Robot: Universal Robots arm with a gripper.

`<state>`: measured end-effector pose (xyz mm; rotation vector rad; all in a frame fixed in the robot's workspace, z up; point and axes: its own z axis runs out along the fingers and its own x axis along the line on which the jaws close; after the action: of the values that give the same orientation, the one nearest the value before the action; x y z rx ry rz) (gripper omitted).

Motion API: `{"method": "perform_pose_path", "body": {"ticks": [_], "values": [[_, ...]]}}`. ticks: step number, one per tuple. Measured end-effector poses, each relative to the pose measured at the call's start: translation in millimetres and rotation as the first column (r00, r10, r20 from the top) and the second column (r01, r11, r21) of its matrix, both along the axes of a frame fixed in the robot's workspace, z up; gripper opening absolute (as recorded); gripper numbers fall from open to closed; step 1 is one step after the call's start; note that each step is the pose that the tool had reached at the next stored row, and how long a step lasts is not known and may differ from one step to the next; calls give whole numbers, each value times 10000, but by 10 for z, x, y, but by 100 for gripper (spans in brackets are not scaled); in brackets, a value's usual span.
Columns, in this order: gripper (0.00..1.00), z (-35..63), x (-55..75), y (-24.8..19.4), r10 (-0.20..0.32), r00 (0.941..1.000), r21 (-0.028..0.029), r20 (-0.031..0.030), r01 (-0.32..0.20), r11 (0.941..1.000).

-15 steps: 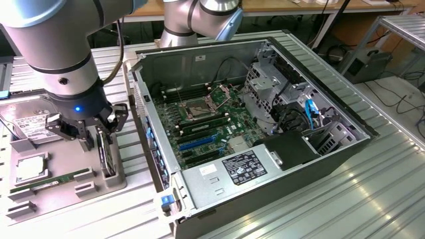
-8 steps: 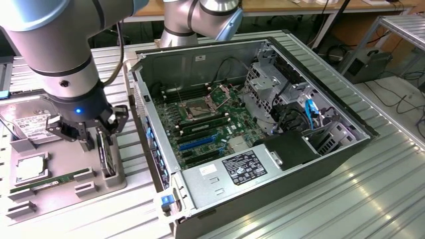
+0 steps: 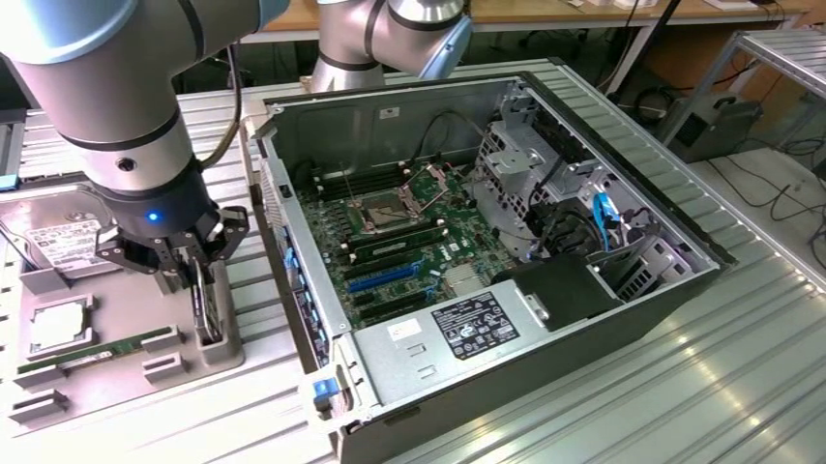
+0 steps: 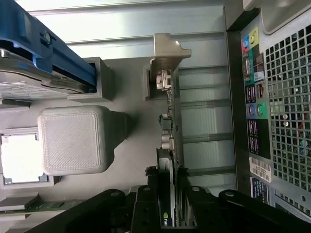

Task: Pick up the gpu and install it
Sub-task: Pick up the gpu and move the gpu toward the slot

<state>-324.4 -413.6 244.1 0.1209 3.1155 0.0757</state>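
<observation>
The gpu (image 3: 208, 311) stands on edge in a slot at the right end of the grey parts tray (image 3: 193, 365), on the exterior view's left. In the wrist view the gpu (image 4: 170, 121) is a thin dark card with its pale metal bracket at the far end. My gripper (image 3: 196, 278) reaches down over the card. Its black fingers (image 4: 146, 204) press against both faces of the card, so the gripper (image 4: 168, 206) is shut on it. The card still sits in the tray holder.
The open computer case (image 3: 620, 319) lies beside the tray, showing the motherboard (image 3: 400, 242) and blue slots (image 3: 378, 278). Its rear port panel (image 4: 255, 97) is close to the card. The tray also holds a hard drive (image 3: 62, 242), a green RAM stick (image 3: 103, 350) and a CPU (image 3: 54, 327).
</observation>
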Motion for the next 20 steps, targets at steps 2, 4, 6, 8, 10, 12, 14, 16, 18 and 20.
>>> {"method": "perform_pose_path", "body": {"ticks": [2,4,6,8,10,12,14,16,18,20], "values": [[27,-1,0,0,2,10000,-1,-1,-2,10000],[27,-2,0,-1,52,10000,-1,-1,-52,10000],[26,-4,41,-28,452,9990,35,-50,-452,9990],[26,7,65,-33,484,9988,55,-68,-483,9988],[26,35,64,-34,484,9988,54,-69,-483,9988],[26,68,64,-34,488,9988,55,-68,-487,9988],[26,102,64,-33,491,9988,55,-68,-490,9988],[26,132,64,-34,494,9988,55,-68,-494,9988],[26,166,64,-34,500,9987,55,-69,-500,9987],[26,228,64,-34,515,9986,55,-68,-515,9987]]}}
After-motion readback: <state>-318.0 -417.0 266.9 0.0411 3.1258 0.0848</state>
